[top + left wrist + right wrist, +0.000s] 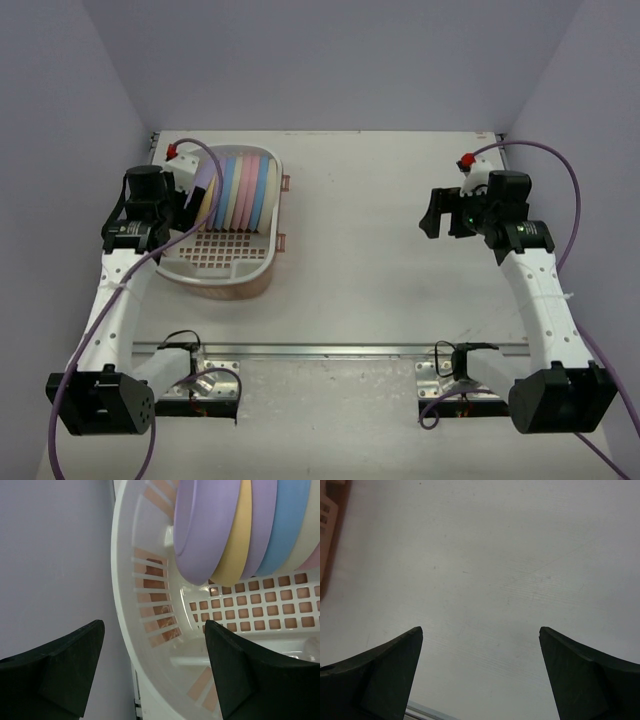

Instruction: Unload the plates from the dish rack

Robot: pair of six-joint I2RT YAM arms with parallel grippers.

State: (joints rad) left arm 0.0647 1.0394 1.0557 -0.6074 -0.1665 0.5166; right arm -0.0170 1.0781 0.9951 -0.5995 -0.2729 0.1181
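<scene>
The dish rack (pixel 240 285) stands at the left of the table, pale pink and white with a square-holed floor. Several plates (pixel 240 190) stand upright in its far half: lavender (pixel 207 525), yellow (pixel 236 540), a second lavender (pixel 263 525), blue (pixel 290 520), cream (pixel 311 537) and pink (pixel 316 559). My left gripper (pixel 190 200) is open and empty; in the left wrist view (pixel 155 665) its jaws straddle the rack's left rim (pixel 150 580), short of the lavender plate. My right gripper (pixel 432 213) is open and empty above bare table (pixel 480 670).
The purple side wall (pixel 55 555) lies close to the rack's left side. One rack handle (pixel 326 520) shows at the far left of the right wrist view. A metal rail (pixel 330 350) runs across the table's near edge.
</scene>
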